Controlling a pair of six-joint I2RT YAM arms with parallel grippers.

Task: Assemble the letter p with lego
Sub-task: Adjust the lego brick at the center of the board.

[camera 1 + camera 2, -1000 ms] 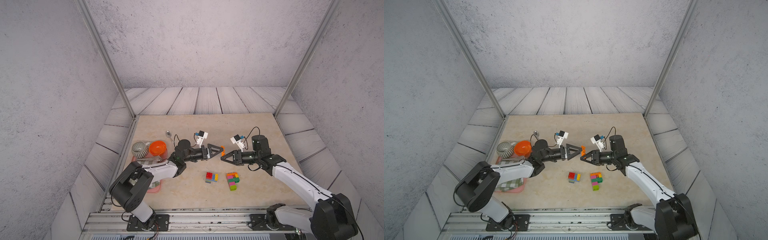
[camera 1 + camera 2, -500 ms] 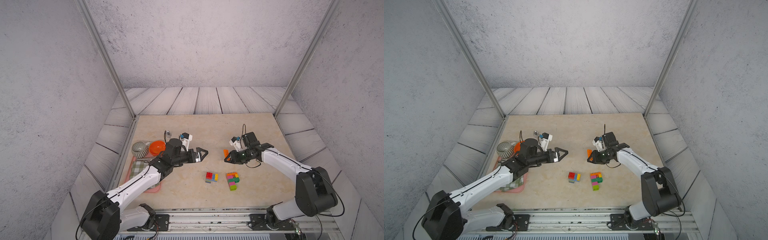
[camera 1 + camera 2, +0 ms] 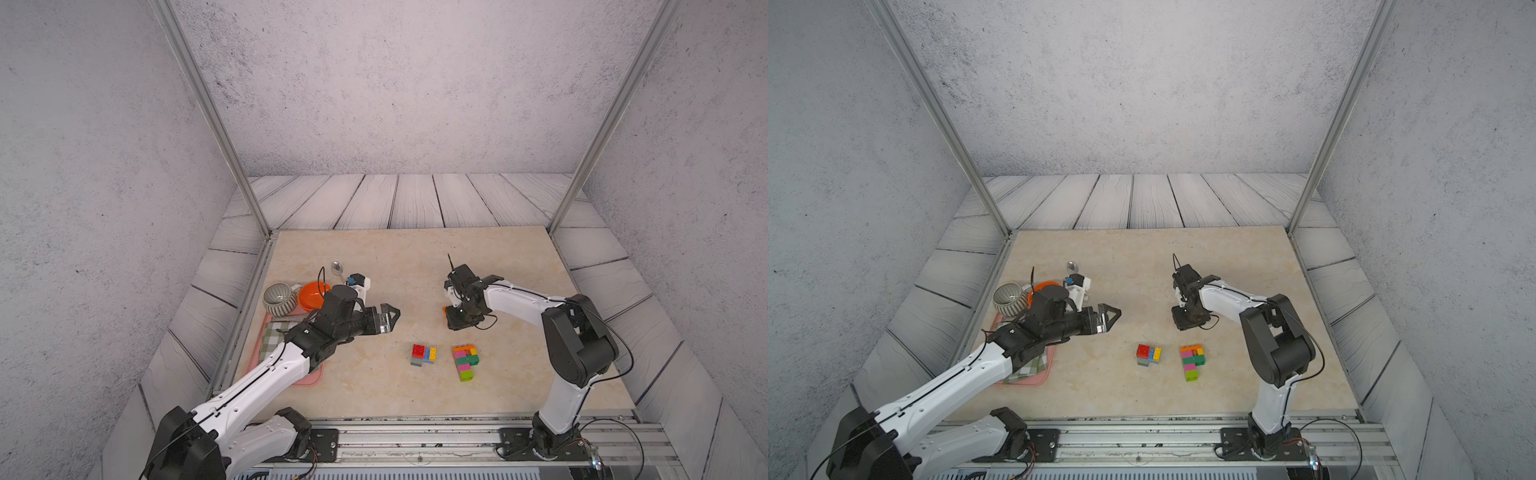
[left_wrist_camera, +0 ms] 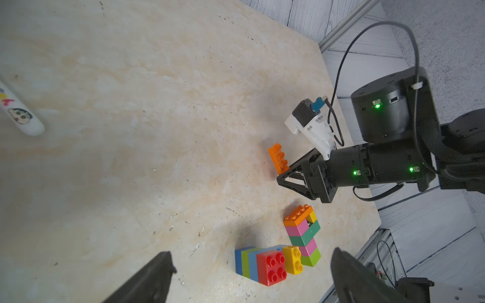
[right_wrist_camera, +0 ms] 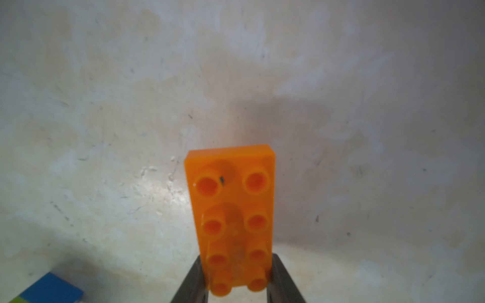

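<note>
Pink tray [image 3: 311,376] at the left edge of the table [image 3: 374,257] holds a checked cloth [image 3: 272,338]. A ribbed bowl [image 3: 278,297] and an orange bowl [image 3: 309,295] stand just behind it. The left gripper [image 4: 250,272] gapes wide. The right gripper [image 4: 283,177] pinches the orange brick [image 5: 231,204] by one end, right of the table's middle. An orange-pink-green lego stack [image 3: 465,361] and a red-blue-yellow cluster [image 3: 423,355] lie near the front edge. A spoon's white handle [image 4: 21,112] shows a cartoon face; its lettering is unreadable.

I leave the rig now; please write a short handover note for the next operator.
Left gripper: open, empty, hovering over the table.
Right gripper: shut on one end of the long orange brick.
Lego: letter assembly lies flat on the table; a small block of red, blue, lime and yellow bricks beside it.
Done: loop and stem seem formed.
Left: the orange brick is not yet attached; where it goes I cannot tell.
</note>
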